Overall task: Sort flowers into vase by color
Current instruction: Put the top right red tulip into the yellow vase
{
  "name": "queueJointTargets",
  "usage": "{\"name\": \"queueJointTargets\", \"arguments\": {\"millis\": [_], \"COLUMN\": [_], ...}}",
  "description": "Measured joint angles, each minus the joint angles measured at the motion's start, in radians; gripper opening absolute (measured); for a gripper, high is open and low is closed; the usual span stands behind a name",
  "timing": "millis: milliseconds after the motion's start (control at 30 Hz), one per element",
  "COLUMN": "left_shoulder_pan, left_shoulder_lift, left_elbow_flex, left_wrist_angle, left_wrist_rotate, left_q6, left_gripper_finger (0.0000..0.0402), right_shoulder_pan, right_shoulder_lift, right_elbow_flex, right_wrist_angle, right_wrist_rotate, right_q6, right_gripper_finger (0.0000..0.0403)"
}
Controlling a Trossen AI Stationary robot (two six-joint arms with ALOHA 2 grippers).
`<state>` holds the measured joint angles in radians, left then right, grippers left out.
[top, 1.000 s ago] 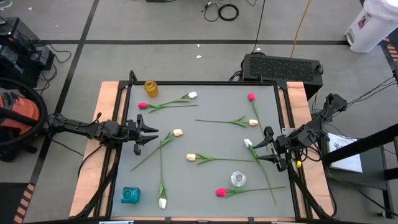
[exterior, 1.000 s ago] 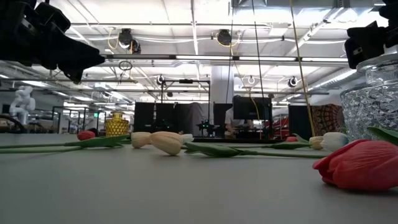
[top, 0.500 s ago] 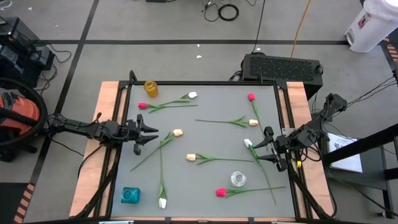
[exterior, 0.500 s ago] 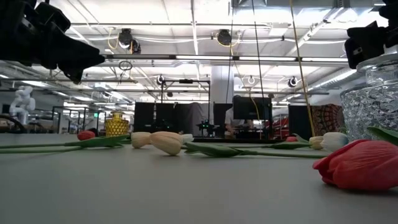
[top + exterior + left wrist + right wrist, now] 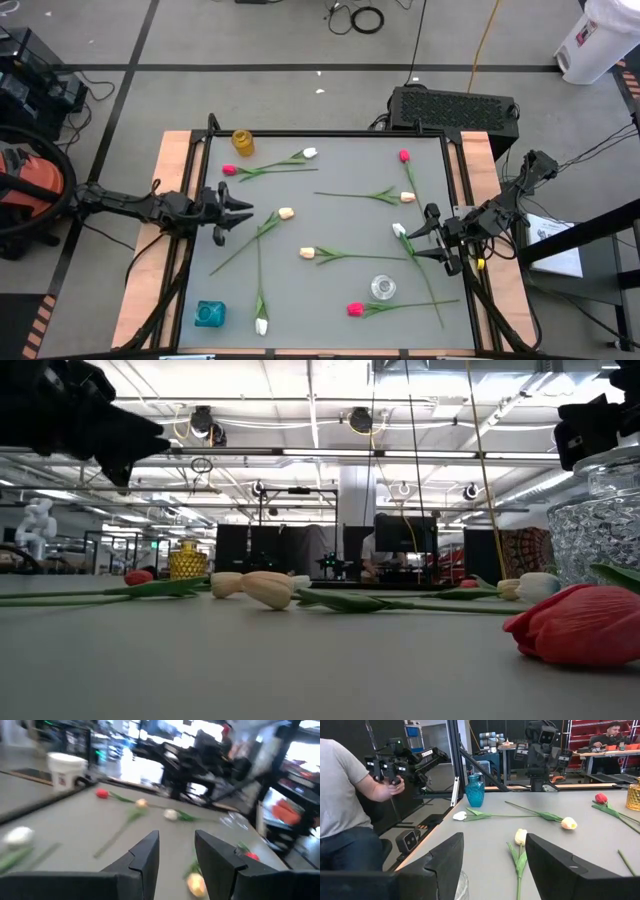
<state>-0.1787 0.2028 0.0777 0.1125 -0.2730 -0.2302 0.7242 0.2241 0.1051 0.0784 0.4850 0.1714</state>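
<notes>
Grey and flat, the counter (image 5: 330,215) sits in a wooden frame on a concrete workshop floor, with tulips scattered over it and three vases standing near its edges. A yellow vase (image 5: 243,142) stands at the far left corner, a blue vase (image 5: 209,314) at the near left corner, and a clear glass vase (image 5: 383,288) toward the near right.

Flowers lie singly across the surface, none in a vase. A red tulip (image 5: 230,170) and a white tulip (image 5: 310,153) lie close together near the yellow vase. Another red tulip (image 5: 404,156) lies at the far right, with a cream tulip (image 5: 407,197) just below it. A cream tulip (image 5: 286,213) lies left of centre, another (image 5: 307,253) in the middle, a white tulip (image 5: 261,326) by the near edge beside the blue vase, and a red tulip (image 5: 354,309) just beside the glass vase.

The left hand (image 5: 240,214) hovers over the counter's left edge, fingers parted and empty, pointing toward the cream tulip left of centre without touching it. The right hand (image 5: 424,236) hangs over the right side, fingers half open and empty, with a white tulip (image 5: 399,231) lying just at its fingertips.

In the right wrist view, a person in a grey shirt (image 5: 342,785) is beside the counter holding a control device.
</notes>
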Motion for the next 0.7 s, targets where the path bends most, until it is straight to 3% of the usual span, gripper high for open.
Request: {"name": "queueJointTargets", "arguments": {"millis": [233, 433, 533, 700], "left_shoulder_pan": [0.000, 0.001, 0.001, 0.001], "left_shoulder_lift": [0.000, 0.021, 0.037, 0.061], "left_elbow_flex": [0.030, 0.030, 0.030, 0.030], "left_wrist_angle": [0.000, -0.004, -0.008, -0.050], "left_wrist_rotate": [-0.362, -0.653, -0.728, -0.737], "left_q6": [-0.003, -0.115, -0.176, -0.348], "left_gripper_finger": [0.0132, 0.0132, 0.0132, 0.0132], "right_shoulder_pan": [0.000, 0.000, 0.000, 0.000], "right_shoulder_lift": [0.000, 0.000, 0.000, 0.000], "right_elbow_flex": [0.000, 0.000, 0.000, 0.000], "right_wrist_angle": [0.000, 0.000, 0.000, 0.000], "right_wrist_rotate": [0.000, 0.000, 0.000, 0.000], "right_q6": [0.000, 0.000, 0.000, 0.000], "right_gripper_finger": [0.0205, 0.0205, 0.0205, 0.0205]}}
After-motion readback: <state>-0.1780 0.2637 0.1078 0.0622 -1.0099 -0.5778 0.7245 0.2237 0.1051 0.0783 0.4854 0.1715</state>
